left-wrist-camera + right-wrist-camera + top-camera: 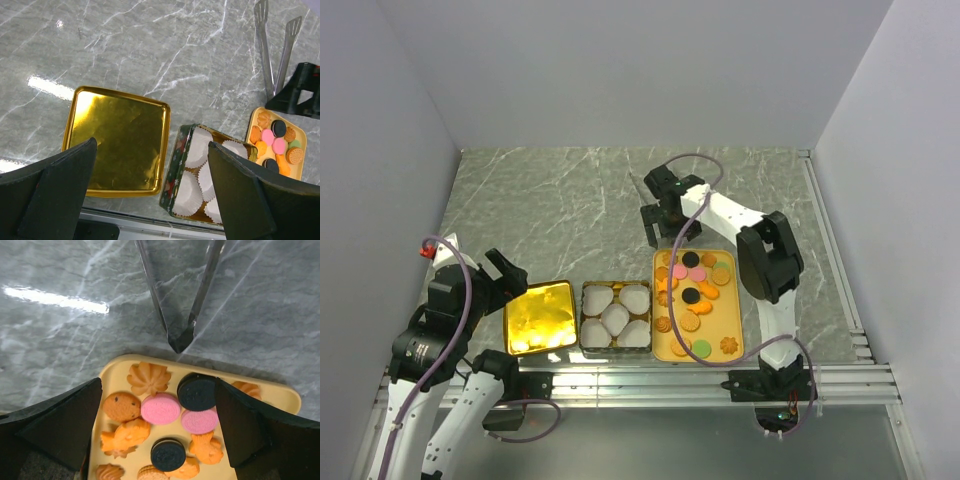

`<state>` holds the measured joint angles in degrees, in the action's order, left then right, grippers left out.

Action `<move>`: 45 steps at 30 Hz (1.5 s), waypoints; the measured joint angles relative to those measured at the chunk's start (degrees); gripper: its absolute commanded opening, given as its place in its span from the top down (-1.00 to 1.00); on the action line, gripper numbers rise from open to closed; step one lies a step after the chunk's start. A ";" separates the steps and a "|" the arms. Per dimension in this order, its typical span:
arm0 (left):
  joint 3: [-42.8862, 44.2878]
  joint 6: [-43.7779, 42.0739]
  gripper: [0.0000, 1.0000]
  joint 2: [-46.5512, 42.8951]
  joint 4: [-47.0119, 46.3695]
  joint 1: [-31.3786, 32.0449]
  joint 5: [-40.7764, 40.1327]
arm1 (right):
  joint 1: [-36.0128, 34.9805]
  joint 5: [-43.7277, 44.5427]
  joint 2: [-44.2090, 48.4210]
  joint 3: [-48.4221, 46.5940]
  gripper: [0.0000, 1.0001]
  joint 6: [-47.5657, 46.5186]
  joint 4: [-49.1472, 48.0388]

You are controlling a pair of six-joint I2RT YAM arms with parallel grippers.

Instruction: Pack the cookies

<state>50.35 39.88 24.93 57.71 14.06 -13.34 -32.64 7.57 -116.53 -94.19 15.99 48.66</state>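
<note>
Several cookies (692, 296) in orange, pink, black and green lie on a yellow tray (737, 322) at the front right. In the right wrist view a pink cookie (160, 408) and a black one (197, 391) lie on the tray (116, 369) between the fingers. My right gripper (670, 222) is open and empty, hovering above the tray's far end. A tin (616, 315) lined with white paper cups (198, 148) stands left of the tray. My left gripper (500, 272) is open and empty, above the gold lid (117, 138).
Metal tongs (176, 300) lie on the marble table just beyond the tray; they also show in the left wrist view (274, 42). The gold lid (540, 315) lies left of the tin. Grey walls close in on three sides.
</note>
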 measured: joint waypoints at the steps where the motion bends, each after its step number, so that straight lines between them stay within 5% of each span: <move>1: 0.00 0.02 -0.99 0.00 0.00 0.00 0.00 | 0.02 0.02 -1.05 -0.26 -1.00 -0.20 0.09; 26: 0.00 0.04 -0.99 1.95 0.02 -0.85 -0.02 | 6.40 -0.85 -21.40 -25.55 -1.00 -1.31 3.45; 38: 0.00 0.04 -0.99 2.56 0.04 -2.38 -0.02 | 6.45 -3.06 -23.69 -29.24 -1.00 -1.51 3.78; 45: 0.00 0.09 -0.99 2.99 0.04 -2.86 -0.02 | 6.45 -2.75 -24.24 -30.01 -0.68 -0.85 4.00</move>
<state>50.35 39.97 27.92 57.76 11.20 -13.37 -26.20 4.82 -140.77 -124.20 15.14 52.66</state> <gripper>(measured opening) 0.995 0.902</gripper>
